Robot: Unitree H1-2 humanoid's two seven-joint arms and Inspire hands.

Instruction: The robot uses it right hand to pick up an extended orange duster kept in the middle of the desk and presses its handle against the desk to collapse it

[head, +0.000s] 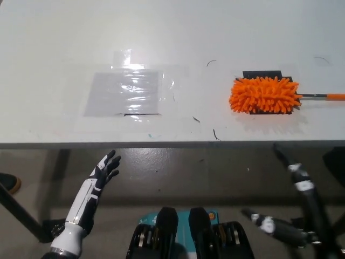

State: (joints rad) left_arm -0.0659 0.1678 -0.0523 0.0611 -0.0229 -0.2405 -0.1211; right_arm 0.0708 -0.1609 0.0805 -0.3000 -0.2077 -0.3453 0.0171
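The orange duster [264, 94] lies flat on the right side of the white desk [64, 43], its fluffy head resting over a black patch [262, 74]. Its thin handle [326, 96], dark then orange, runs right out of the picture. My black right hand [314, 216] hangs below the desk's front edge at the lower right, fingers spread and holding nothing, well short of the duster. My white left hand [102, 172] rests at the lower left, below the desk edge, open with its fingers apart.
A clear plastic sheet [124, 91] is taped flat on the desk's middle left. Small dark marks dot the desk near the duster. The desk's front edge [161, 143] crosses the picture. A desk leg [21, 216] and a shoe tip [8, 183] show at the left.
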